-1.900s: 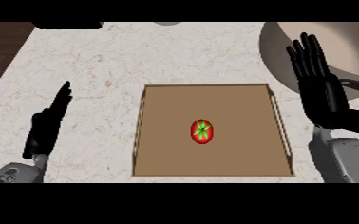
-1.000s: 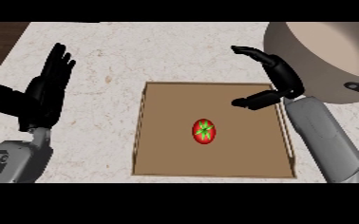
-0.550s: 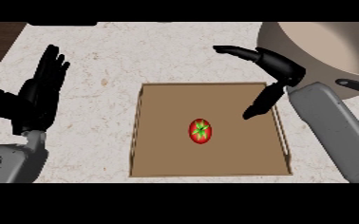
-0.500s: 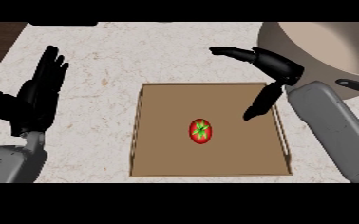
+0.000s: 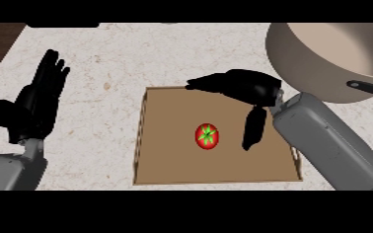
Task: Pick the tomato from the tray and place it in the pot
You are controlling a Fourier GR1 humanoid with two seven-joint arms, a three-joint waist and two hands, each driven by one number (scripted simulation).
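Right hand [image 5: 246, 86] has swung in over shallow brown tray [image 5: 167, 155], fingers [image 5: 211, 83] spread, empty, thumb just beside round red tomato [image 5: 207, 136]; grasp pending.

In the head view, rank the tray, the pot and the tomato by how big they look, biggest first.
1. tray: largest as shown.
2. pot: second, but the picture's edge cuts it off, so it may rival the tray.
3. tomato: clearly smallest.
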